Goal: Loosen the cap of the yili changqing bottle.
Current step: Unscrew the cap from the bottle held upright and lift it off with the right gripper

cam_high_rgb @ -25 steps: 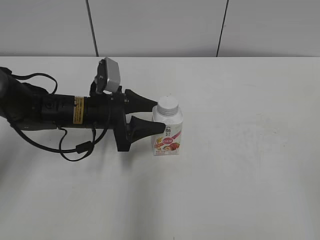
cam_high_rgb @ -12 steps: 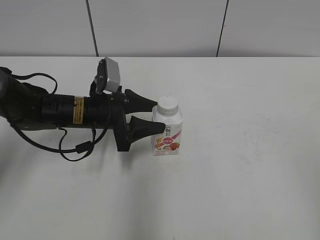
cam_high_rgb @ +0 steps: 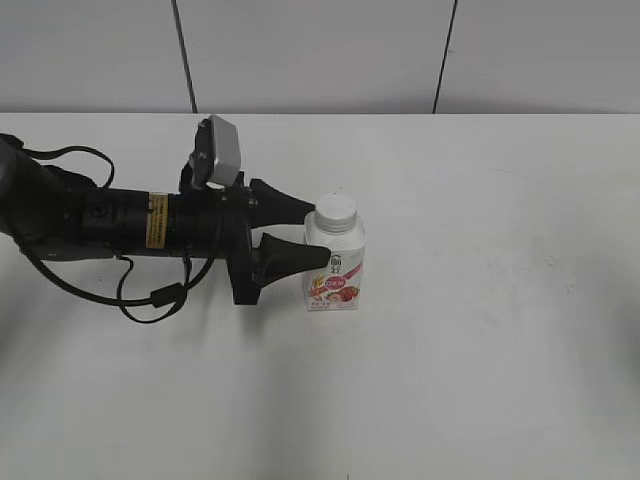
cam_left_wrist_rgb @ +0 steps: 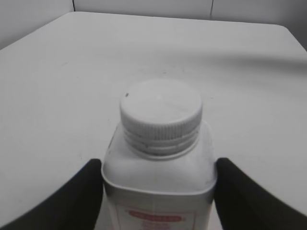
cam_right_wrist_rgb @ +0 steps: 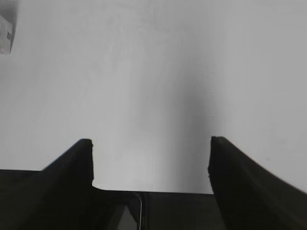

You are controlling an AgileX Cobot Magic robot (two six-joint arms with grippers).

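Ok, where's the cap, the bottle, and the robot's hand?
cap (cam_left_wrist_rgb: 160, 108), left wrist view, on its flat top.
bottle (cam_high_rgb: 333, 282), exterior view, on its pink label.
left hand (cam_high_rgb: 322, 232), exterior view, between its fingertips.

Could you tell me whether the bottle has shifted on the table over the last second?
No. The bottle sits at the same spot between the two wall seams.

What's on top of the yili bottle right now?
Only the cap, seated on the yili changqing bottle. Left gripper clamps the body. Contents hidden by opaque plastic.
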